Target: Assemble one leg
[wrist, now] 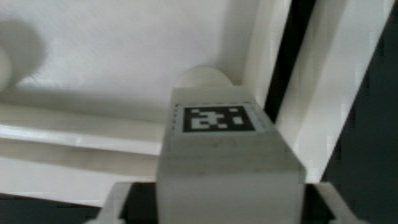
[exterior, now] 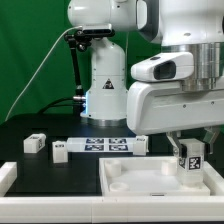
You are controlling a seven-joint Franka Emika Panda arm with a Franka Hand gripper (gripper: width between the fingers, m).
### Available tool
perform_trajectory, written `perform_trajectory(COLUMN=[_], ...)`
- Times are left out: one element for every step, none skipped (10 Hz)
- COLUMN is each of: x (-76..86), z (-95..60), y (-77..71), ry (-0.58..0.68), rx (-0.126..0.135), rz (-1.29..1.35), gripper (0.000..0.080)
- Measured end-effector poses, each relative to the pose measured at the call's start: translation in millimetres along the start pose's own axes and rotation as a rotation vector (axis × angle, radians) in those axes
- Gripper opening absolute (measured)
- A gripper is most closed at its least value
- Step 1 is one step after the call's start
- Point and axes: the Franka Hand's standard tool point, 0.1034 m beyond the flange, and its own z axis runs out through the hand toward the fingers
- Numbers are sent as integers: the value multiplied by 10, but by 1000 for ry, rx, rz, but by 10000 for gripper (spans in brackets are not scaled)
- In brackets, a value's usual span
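Jaws pinched on a small white rectangular leg (wrist: 217, 150) with black-and-white tags.
The gripper (exterior: 189, 158) holds it upright over a large white square panel (exterior: 135, 185).

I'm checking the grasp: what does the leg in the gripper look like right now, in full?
The leg is a small white block, plastic-looking, with a rounded tip and black-and-white tags on at least two faces. It stands upright, clamped in the gripper, over the panel near its corner on the exterior view's right. Whether its lower end touches the panel cannot be told.
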Motion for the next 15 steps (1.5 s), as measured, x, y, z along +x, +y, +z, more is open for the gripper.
perform_trajectory(x=[0, -4, -3, 0, 1, 2, 1, -2, -9, -10, -9, -8, -7, -8, -7], z=[0, 8, 15, 18, 20, 22, 24, 27, 28, 28, 28, 25, 25, 26, 27], y=[-2, -41, -84, -115, -135, -143, -135, -131, -132, -131, -132, -131, -134, -129, -137], ry=[0, -1, -1, 0, -1, -3, -3, -2, 3, 8, 11, 11, 12, 8, 7], rx=[0, 10, 19, 22, 26, 29, 25, 18, 9, -4, -9, -10, -11, -4, -2], rz=[2, 122, 240, 323, 438, 531, 664, 791, 924, 1046, 1115, 1204, 1231, 1298, 1302], gripper=[291, 291, 291, 291, 291, 292, 292, 292, 292, 292, 292, 294, 294, 294, 372])
